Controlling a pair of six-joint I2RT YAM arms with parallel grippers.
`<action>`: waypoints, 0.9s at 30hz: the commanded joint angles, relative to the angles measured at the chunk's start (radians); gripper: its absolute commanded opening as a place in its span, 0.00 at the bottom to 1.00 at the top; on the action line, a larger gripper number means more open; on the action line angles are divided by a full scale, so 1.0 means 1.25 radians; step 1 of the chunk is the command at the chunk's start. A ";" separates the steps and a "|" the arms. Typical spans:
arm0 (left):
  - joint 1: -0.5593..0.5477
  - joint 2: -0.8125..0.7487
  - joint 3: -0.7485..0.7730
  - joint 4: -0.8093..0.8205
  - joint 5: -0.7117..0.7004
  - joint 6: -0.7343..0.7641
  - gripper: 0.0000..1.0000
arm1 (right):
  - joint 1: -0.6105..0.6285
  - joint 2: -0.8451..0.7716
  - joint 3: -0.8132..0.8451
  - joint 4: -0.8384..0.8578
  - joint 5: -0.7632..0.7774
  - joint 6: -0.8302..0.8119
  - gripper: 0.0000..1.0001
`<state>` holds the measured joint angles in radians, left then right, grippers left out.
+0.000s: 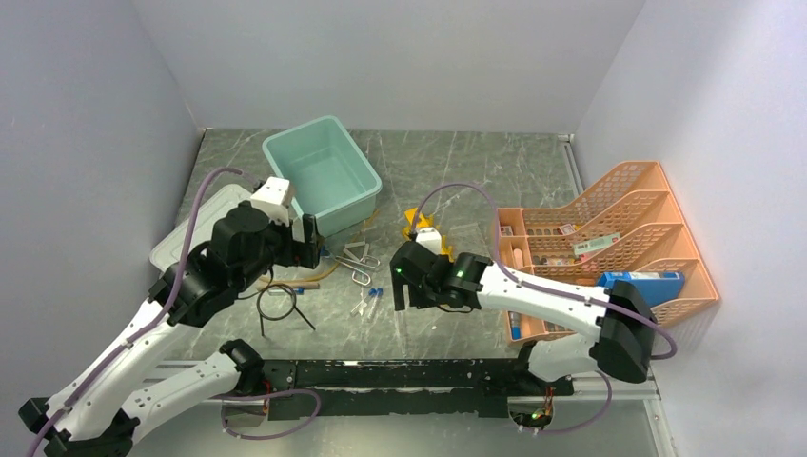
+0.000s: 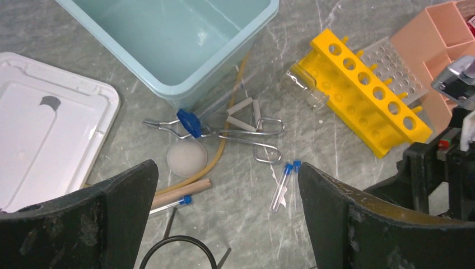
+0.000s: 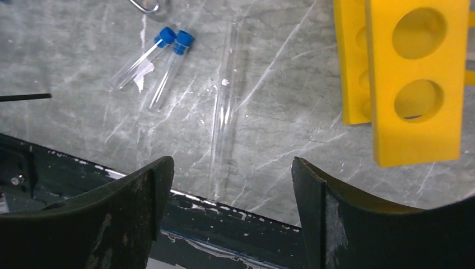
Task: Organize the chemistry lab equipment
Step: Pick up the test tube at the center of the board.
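In the left wrist view the black wire ring stand (image 2: 178, 252) is cut off by the lower edge, with only an arc of its ring showing. The silver tongs and the clay triangle at centre lie tangled with a blue-tipped piece. The tan rubber hose (image 2: 218, 151) runs up from there and slips behind the teal tub (image 2: 224, 78). Three blue-capped tubes show: two (image 2: 283, 185) side by side at lower centre, and a third (image 2: 168, 204) half hidden beside the wooden stick (image 2: 182, 190). The yellow rack (image 2: 364, 92) lies at upper right on the tabletop, six holes along its top. The right wrist view shows only a corner of it. One long clear tube (image 3: 224, 106) lies faint against the stone. The left hand (image 2: 227, 224) and the right hand (image 3: 232, 213) both have their fingers apart, gripping nothing.
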<state>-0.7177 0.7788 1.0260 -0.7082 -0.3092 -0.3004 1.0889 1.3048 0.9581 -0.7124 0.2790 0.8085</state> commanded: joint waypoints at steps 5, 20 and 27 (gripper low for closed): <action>-0.007 -0.045 -0.067 0.047 0.034 -0.026 1.00 | 0.006 0.075 -0.029 0.065 -0.002 0.095 0.74; -0.006 -0.074 -0.143 0.081 0.056 -0.024 1.00 | 0.010 0.243 -0.009 0.139 -0.009 0.148 0.53; -0.007 -0.083 -0.147 0.078 0.057 -0.024 1.00 | 0.023 0.291 0.004 0.147 -0.008 0.167 0.49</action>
<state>-0.7197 0.6907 0.8494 -0.6472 -0.2573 -0.3233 1.1042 1.6459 0.9340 -0.5449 0.2569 0.9771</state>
